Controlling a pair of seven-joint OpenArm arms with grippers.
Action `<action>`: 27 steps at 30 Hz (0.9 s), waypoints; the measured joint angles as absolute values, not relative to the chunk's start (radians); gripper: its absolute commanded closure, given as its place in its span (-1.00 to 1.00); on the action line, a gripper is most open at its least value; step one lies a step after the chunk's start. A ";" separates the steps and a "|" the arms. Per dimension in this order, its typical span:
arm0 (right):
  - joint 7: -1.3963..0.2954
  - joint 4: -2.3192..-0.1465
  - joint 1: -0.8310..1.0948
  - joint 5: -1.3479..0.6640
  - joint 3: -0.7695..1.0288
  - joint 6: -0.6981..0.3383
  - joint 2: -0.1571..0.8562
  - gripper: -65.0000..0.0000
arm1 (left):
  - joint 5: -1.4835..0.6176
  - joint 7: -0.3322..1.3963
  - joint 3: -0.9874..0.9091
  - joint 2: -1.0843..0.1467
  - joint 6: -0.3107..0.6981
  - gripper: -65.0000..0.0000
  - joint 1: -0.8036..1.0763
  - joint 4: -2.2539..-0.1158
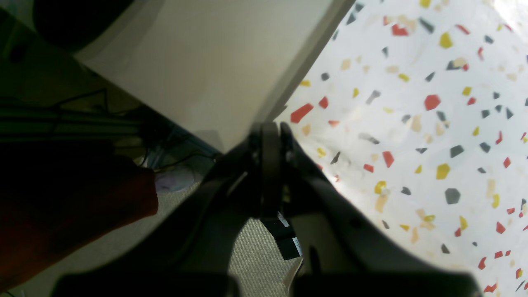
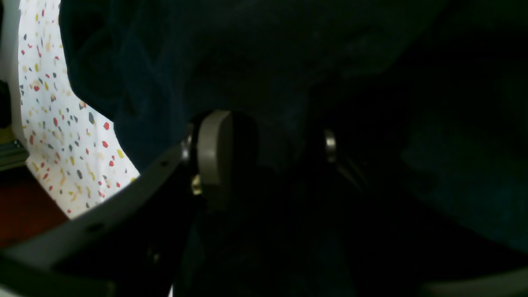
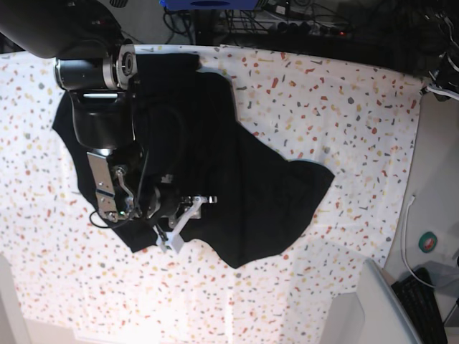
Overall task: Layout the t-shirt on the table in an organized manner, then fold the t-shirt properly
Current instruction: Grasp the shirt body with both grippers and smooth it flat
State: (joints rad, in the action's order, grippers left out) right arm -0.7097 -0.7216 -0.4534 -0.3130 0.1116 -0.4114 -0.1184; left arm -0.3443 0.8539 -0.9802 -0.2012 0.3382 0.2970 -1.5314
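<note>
T-shirt (image 3: 237,179): black, lying crumpled and unfolded on the counter (image 3: 344,107), left of centre in the base view. Outline is irregular; one pointed lobe reaches right toward mid-counter, another edge runs up to the far side. No print or label can be made out from here.

Counter: white cloth with red, orange, yellow and grey flecks. Bare cloth shows all round the shirt, widest on the right.

Right end effector (image 3: 188,218): over the near-left part of the shirt in the base view, pale fingers pointing down toward the fabric near its near edge. The right wrist view is almost filled with dark cloth; one pale fingertip pad (image 2: 212,150) shows on the left and a metal glint marks the other finger on the right, with a clear gap between them. Fingers spread apart, dark fabric directly ahead and in the gap. Whether the pads actually touch or pinch the shirt I cannot tell; the view is too dark.

Left end effector (image 1: 270,136): at the far right edge of the base view. In the left wrist view its dark fingers are pressed together with nothing between them, at the counter edge, speckled cloth on the right, grey floor (image 1: 123,243) below.
</note>
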 measured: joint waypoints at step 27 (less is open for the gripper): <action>-0.806 -1.305 -0.267 -0.320 -1.006 -0.287 -0.130 0.32 | -0.343 0.858 -0.993 -0.250 0.330 1.00 0.297 -1.676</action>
